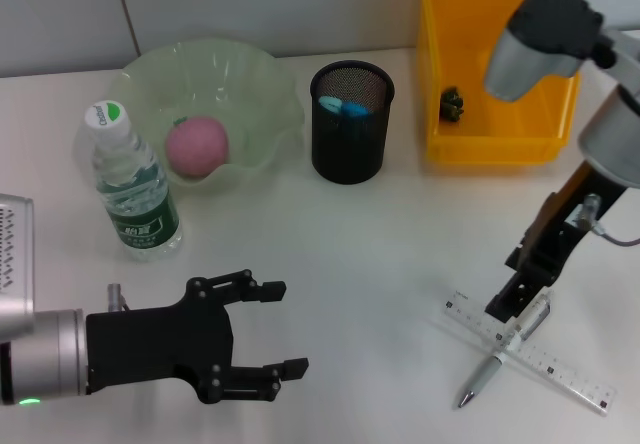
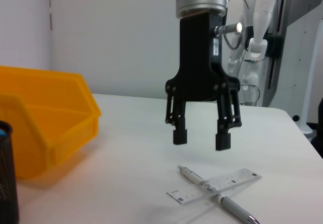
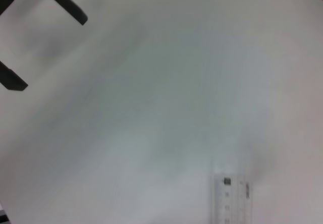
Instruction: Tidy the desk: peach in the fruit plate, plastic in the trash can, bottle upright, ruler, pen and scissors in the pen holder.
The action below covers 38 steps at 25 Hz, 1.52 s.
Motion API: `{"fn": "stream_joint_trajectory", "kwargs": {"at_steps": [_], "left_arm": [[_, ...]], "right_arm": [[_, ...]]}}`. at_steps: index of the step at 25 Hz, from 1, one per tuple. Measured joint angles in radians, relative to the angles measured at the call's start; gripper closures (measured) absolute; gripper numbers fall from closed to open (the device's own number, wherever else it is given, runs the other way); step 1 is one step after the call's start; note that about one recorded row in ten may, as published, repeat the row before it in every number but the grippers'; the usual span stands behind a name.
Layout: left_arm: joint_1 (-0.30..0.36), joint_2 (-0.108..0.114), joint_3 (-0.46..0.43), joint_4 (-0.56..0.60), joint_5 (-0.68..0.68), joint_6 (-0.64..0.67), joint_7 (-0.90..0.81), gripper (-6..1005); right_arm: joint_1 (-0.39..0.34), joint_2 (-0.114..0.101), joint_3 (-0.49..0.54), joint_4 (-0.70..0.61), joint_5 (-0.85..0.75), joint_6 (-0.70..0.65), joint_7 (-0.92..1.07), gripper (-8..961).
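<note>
Pen (image 1: pixel 503 352) lies across ruler (image 1: pixel 530 351), just beneath the right gripper's (image 2: pixel 202 139) wide-spread jaws.

The right end effector (image 2: pixel 202 139) hangs open above the pen (image 2: pixel 218 198) lying across the ruler (image 2: pixel 214 185).

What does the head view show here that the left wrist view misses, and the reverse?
Only the head view shows the pink peach in the pale green fruit plate, the upright clear water bottle and the open left gripper. Only the left wrist view shows the white robot arm beyond the table. Both show the silver pen lying across the clear plastic ruler and the yellow bin.
</note>
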Motion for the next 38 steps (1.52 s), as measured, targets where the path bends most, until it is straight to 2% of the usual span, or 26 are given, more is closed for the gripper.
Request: {"fn": "stream_joint_trajectory", "kwargs": {"at_steps": [7, 13, 25, 38], "left_arm": [[-0.004, -0.013, -0.018, 0.002, 0.030, -0.002, -0.006, 150], [-0.004, -0.013, -0.019, 0.002, 0.031, -0.002, -0.007, 150], [-0.005, -0.009, -0.036, 0.018, 0.032, 0.015, -0.012, 150], [-0.001, -0.016, -0.041, 0.025, 0.032, 0.020, -0.013, 149]], "right_arm": [[0.015, 0.021, -0.062, 0.035, -0.028, 0.066, 0.009, 200], [0.016, 0.030, -0.101, 0.075, -0.032, 0.135, 0.033, 201], [0.012, 0.033, -0.153, 0.117, -0.001, 0.190, 0.037, 201], [0.000, 0.035, -0.181, 0.146, 0.007, 0.246, 0.038, 200]]}}
